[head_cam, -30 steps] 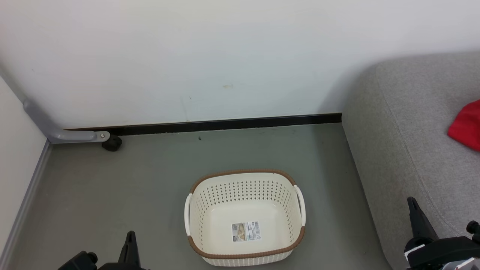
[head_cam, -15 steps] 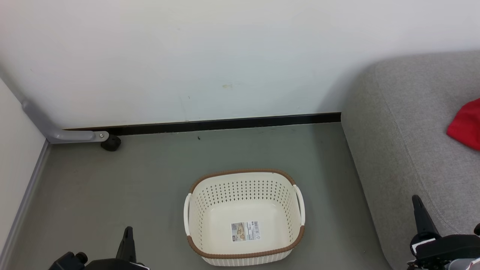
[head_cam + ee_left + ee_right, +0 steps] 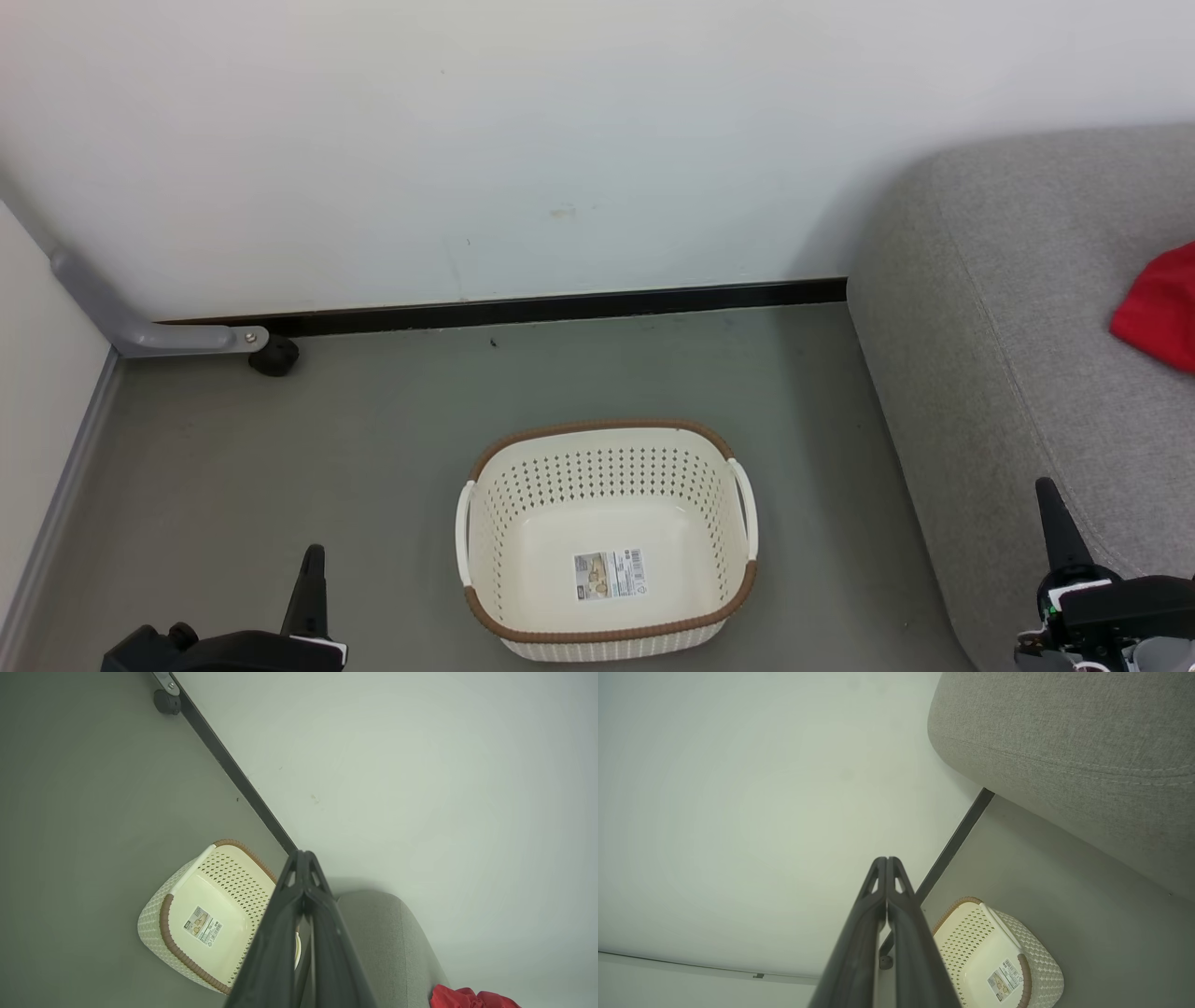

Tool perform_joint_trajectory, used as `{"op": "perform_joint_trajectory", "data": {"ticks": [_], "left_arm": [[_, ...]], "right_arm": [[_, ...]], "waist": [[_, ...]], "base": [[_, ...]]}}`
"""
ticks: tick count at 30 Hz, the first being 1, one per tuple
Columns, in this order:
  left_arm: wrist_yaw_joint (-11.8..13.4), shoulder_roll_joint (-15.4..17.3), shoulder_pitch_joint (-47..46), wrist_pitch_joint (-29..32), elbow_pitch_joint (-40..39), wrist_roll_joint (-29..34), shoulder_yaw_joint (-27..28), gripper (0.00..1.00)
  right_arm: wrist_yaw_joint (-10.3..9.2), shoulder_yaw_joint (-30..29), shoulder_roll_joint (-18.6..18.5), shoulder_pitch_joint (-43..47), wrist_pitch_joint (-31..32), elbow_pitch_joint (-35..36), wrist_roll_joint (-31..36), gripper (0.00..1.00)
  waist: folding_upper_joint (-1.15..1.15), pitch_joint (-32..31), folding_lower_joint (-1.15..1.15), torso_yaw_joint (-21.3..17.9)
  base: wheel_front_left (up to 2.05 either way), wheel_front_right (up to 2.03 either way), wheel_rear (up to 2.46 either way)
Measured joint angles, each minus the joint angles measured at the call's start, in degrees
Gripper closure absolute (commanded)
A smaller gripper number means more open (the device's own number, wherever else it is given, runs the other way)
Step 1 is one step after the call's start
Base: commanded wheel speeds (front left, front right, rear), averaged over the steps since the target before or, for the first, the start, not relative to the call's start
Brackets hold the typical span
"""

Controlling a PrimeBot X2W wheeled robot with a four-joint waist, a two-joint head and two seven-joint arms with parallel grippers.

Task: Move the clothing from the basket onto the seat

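Note:
The cream basket (image 3: 605, 446) with a brown rim stands on the grey floor, holding no garment, its label showing on the bottom. Red clothing (image 3: 1158, 310) lies on the light-grey seat (image 3: 1008, 308) at the right edge; the left wrist view also catches the clothing (image 3: 462, 997), the basket (image 3: 224, 882) and the seat (image 3: 387, 933). My left gripper (image 3: 313, 553) is shut, low at the bottom left, apart from the basket. My right gripper (image 3: 1046, 487) is shut, beside the seat's front edge. Both hold nothing.
A white wall with a black baseboard (image 3: 560, 306) runs behind the basket. A grey bracket with a black caster (image 3: 273, 355) sits at the left corner. A second wall closes off the left side.
Both grippers have risen slightly in the head view, the left also drifting a little left and the right a little right. The basket and clothing have stayed put.

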State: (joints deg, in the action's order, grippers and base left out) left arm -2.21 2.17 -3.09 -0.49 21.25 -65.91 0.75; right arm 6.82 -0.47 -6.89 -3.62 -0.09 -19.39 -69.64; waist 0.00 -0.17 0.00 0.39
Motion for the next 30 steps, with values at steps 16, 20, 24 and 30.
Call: {"op": "perform_joint_trajectory", "data": {"ticks": [16,20,24,30], "left_arm": [[-2.42,0.01,-0.33,3.66,-1.89,-13.05,2.1,1.0],[-2.94,0.01,-0.38,4.43,-2.37,-16.12,2.52,1.0],[-3.45,0.01,-0.54,5.06,-2.79,-18.73,2.97,1.0],[-4.43,0.01,-1.01,6.3,-3.37,-23.53,3.81,1.0]], "right_arm": [[0.0,-3.76,2.18,-0.48,3.14,0.85,-10.98,1.0],[0.0,-4.6,2.64,-0.52,4.13,1.1,-13.62,1.0],[0.0,-5.48,3.31,-0.54,4.85,1.36,-15.95,1.0],[0.01,-6.82,3.98,-0.62,6.11,1.71,-19.97,1.0]], "waist": [[0.0,0.14,0.0,-0.2],[0.0,0.17,0.0,-0.25],[0.0,0.2,0.0,-0.29],[0.0,0.25,0.0,-0.36]], "base": [[0.0,0.0,0.0],[0.0,0.0,0.0],[0.0,0.0,0.0],[0.0,0.0,0.0]]}}
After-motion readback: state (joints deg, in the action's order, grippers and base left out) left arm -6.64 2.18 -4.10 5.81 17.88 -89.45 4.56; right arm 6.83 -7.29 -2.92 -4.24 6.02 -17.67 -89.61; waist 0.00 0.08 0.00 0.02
